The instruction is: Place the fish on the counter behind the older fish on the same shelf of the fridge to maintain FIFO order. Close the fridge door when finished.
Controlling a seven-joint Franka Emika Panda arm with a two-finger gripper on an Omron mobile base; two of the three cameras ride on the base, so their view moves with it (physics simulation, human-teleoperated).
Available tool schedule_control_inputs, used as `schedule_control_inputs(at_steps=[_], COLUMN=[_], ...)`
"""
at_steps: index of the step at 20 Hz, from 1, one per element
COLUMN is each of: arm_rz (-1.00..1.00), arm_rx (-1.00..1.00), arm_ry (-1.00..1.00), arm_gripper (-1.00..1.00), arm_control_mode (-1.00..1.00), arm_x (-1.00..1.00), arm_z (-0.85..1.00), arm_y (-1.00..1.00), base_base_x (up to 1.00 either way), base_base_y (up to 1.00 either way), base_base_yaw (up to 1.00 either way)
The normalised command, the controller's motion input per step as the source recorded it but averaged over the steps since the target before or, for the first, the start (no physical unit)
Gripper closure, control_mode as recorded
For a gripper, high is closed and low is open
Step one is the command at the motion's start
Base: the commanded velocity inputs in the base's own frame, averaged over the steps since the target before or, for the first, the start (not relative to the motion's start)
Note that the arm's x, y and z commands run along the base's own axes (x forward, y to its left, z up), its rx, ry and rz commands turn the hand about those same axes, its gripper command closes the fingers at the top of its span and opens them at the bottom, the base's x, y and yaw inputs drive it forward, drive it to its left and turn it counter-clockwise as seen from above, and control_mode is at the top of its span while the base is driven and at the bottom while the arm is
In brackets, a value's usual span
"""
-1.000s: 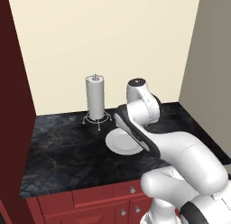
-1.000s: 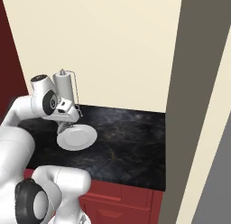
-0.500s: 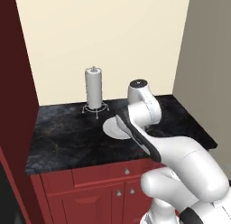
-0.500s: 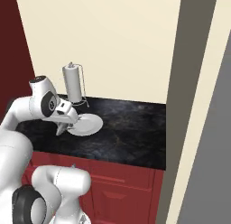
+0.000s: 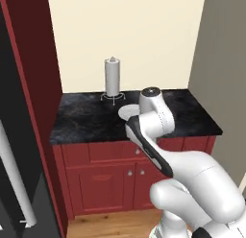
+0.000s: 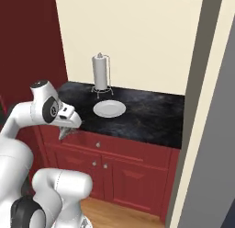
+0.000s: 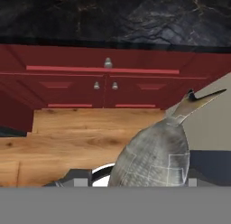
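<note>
Left base view: the counter (image 5: pixel 96 119) and plate (image 5: pixel 129 111) lie beyond the arm.

Right base view: the gripper (image 6: pixel 67 130) hangs before the cabinets.

Hand view: the fish (image 7: pixel 155 153) sits pinched between the jaws, scaly, likely slick and light; a mid-body hold looks safest.

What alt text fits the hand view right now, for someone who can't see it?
A grey scaled fish fills the lower right, its thin tail pointing up and right, held at the gripper. Beyond it lie wooden floor, red cabinet fronts with small silver knobs, and the black marble counter along the top.
</note>
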Motion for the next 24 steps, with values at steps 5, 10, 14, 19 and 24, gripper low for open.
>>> schedule_control_inputs(at_steps=[5,10,14,19,24], arm_rz=[0.00,0.00,0.00,0.00,0.00], arm_rx=[0.00,0.00,0.00,0.00,0.00], arm_ry=[0.00,0.00,0.00,0.00,0.00], arm_gripper=[1.00,1.00,1.00,1.00,1.00], arm_control_mode=[1.00,1.00,1.00,1.00,1.00], arm_x=[0.00,0.00,0.00,0.00,0.00], arm_z=[0.00,0.00,0.00,0.00,0.00], arm_y=[0.00,0.00,0.00,0.00,0.00], base_base_x=[-0.64,-0.82,-0.97,-0.68,0.11], base_base_y=[0.20,0.12,0.07,0.24,0.74], base_base_yaw=[0.35,0.40,0.45,0.45,0.33])
